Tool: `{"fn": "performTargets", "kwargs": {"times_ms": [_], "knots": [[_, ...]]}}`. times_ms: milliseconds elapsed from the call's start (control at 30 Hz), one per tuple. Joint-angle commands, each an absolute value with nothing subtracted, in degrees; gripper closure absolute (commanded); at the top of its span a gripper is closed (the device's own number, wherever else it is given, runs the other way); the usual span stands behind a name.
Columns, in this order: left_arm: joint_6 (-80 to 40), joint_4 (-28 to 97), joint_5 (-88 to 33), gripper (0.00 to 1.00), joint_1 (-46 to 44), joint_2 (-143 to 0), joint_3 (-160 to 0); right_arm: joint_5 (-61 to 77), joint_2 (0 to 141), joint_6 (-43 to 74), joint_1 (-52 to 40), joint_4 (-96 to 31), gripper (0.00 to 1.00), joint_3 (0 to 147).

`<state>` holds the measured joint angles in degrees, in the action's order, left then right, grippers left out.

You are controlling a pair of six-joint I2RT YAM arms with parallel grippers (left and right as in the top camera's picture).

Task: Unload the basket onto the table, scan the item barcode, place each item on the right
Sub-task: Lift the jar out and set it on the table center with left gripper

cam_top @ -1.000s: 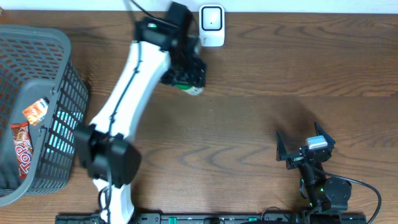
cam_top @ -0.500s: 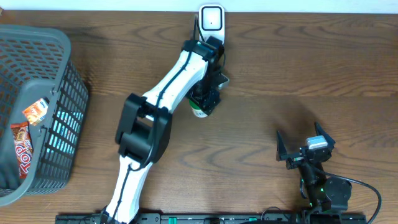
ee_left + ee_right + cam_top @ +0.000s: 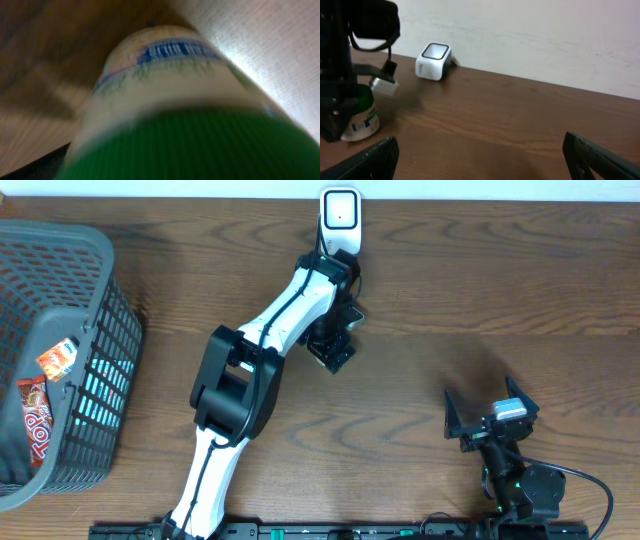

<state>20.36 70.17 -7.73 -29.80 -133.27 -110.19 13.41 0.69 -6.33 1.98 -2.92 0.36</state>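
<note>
Green-capped bottle [image 3: 362, 119] stands upright on the table [image 3: 480, 300], just at 6 o'clock of the scanner [image 3: 340, 218]. Left gripper [image 3: 331, 350] sits over it; whether its jaws pinch the cap cannot be told. Right gripper [image 3: 489, 423], at 4 o'clock, is spread and empty. Advice: face the barcode squarely to the scanner window, fingers clear of the label, held steady. Bottle's blue label band is illegible; 1 packet [image 3: 33, 428] in the basket [image 3: 105, 270] at 9 o'clock reads "TOP".

The container [image 3: 362, 119], white-bodied with blue print and a green ribbed cap, stood upright on the tabletop [image 3: 510, 130], just nearer than the white barcode scanner [image 3: 434, 61] at the far edge.
</note>
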Motion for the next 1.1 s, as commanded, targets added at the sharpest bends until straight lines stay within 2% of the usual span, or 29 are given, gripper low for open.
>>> {"fn": "performTargets", "kwargs": {"times_ms": [0, 200, 333, 467, 567, 633, 733, 867, 1067], "knots": [[19.86, 72.01, -6.66, 0.03, -29.91, -124.70, -117.12, 13.39, 0.40, -6.48, 1.41, -3.20, 0.01, 0.32], [20.01, 72.01, -6.00, 0.03, -29.54, -109.60, -123.22, 13.39, 0.38, -6.48, 1.41, -3.20, 0.01, 0.32], [15.33, 71.96, 0.86, 0.03, -25.41, -99.26, -123.31, 13.39, 0.38, -6.48, 1.41, -3.20, 0.01, 0.32], [0.10, 72.03, 8.54, 0.03, -12.56, -90.48, -123.31, 13.39, 0.40, -6.48, 1.41, -3.20, 0.01, 0.32], [-15.42, 74.19, 9.02, 0.03, 4.78, -86.43, -123.28, 13.39, 0.38, -6.48, 1.41, -3.20, 0.01, 0.32], [-22.83, 76.84, 7.42, 0.03, 16.49, -85.73, -123.24, 13.39, 0.40, -6.48, 1.41, -3.20, 0.01, 0.32], [-25.80, 79.40, -1.41, 0.03, 30.46, -86.89, -121.75, 13.39, 0.38, -6.48, 1.41, -3.20, 0.01, 0.32], [-25.56, 80.05, -9.50, 0.03, 39.55, -91.18, -116.88, 13.39, 0.38, -6.48, 1.41, -3.20, 0.01, 0.32], [-21.12, 76.18, -9.58, 0.03, 41.78, -100.49, -110.15, 13.39, 0.38, -6.48, 1.41, -3.20, 0.01, 0.32]]}}
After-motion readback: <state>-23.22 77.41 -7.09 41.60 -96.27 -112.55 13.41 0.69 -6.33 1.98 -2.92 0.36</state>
